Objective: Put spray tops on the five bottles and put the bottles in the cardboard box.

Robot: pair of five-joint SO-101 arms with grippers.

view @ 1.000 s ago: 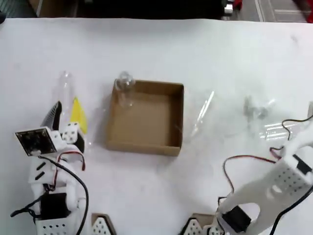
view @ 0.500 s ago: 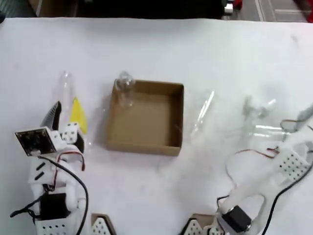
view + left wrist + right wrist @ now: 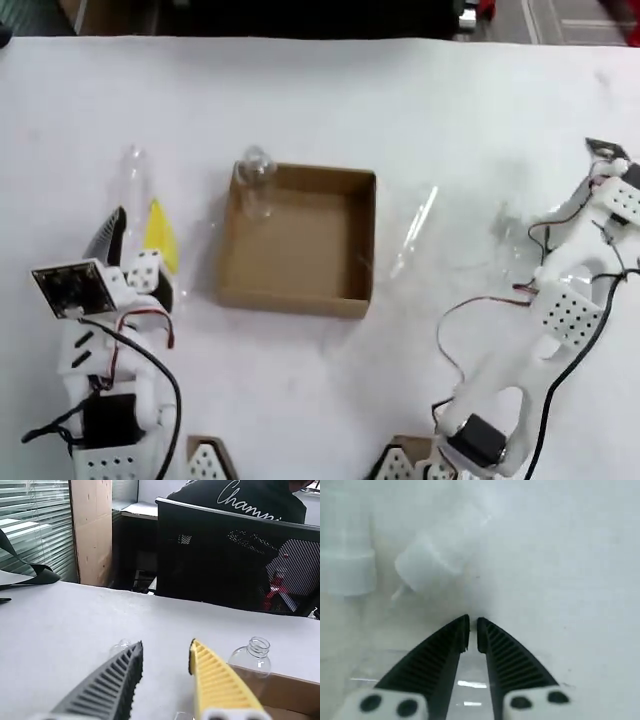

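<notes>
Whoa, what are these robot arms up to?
They're meant to put spray tops on clear bottles and box them. The right tool is shut and empty, close to the white spray tops on the table. The left tool is open near a loose bottle. A corner bottle stands at the box's far corner, with no top yet.
</notes>
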